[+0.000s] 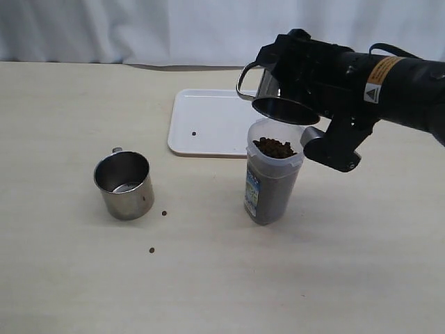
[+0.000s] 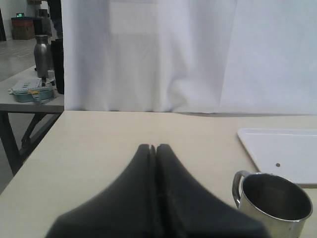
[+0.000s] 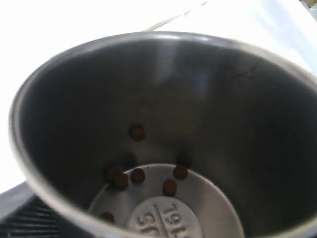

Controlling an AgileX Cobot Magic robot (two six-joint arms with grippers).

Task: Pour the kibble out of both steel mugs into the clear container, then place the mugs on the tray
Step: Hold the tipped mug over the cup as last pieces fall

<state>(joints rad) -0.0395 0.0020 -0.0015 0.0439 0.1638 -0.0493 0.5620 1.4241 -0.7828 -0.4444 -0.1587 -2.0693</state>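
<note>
Kibble heaped in clear container; right gripper spread wide, clamping tilted steel mug above it. Left gripper clenched, empty.

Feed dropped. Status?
Right gripper holds tilted mug over clear container; few pellets in mug. Left gripper shut, empty. Second mug upright. Stray kibble on table, tray.

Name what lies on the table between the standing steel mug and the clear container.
The exterior view shows bare table and one stray kibble pellet, close to the standing steel mug, far from the clear container.
</note>
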